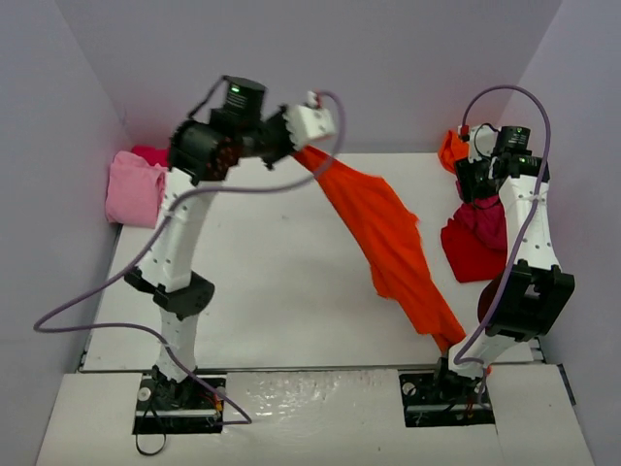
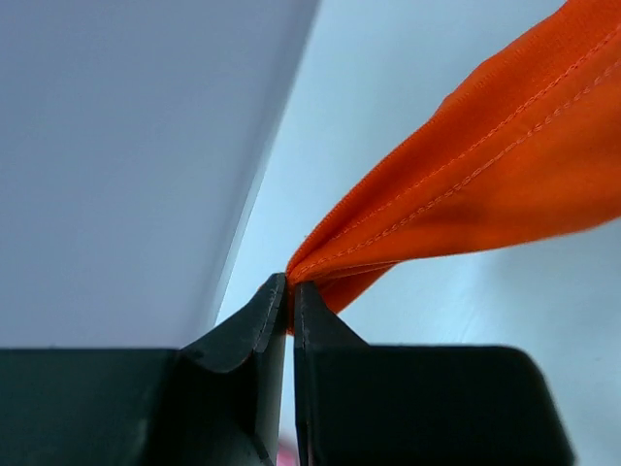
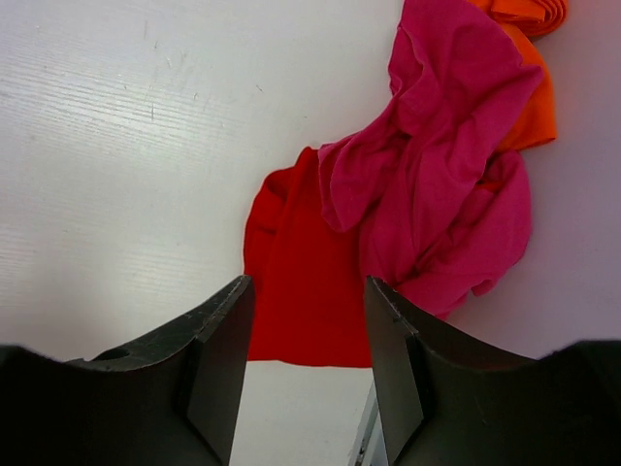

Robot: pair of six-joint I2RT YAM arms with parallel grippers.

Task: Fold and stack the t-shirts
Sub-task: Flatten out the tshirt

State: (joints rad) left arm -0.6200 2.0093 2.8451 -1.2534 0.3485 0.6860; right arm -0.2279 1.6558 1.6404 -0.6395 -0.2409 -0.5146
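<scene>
An orange-red t-shirt [image 1: 388,233] hangs slantwise over the table [image 1: 262,282].
Its lower end reaches down by the right arm [image 1: 519,291] near the front edge, and its upper hem is clamped in the left jaws, raised farther back. The right jaws stand apart above the red tee [image 3: 291,272], with the magenta tee [image 3: 437,175] and orange tee [image 3: 534,107] beyond. A light pink tee [image 1: 134,189] lies far left.

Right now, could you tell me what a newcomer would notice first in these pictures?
The orange-red t-shirt hangs stretched diagonally over the table, its hem pinched in the raised left gripper. At the right edge, the open right gripper hovers over a crumpled heap of red, magenta and orange tees. A pink tee lies at the far left.
</scene>
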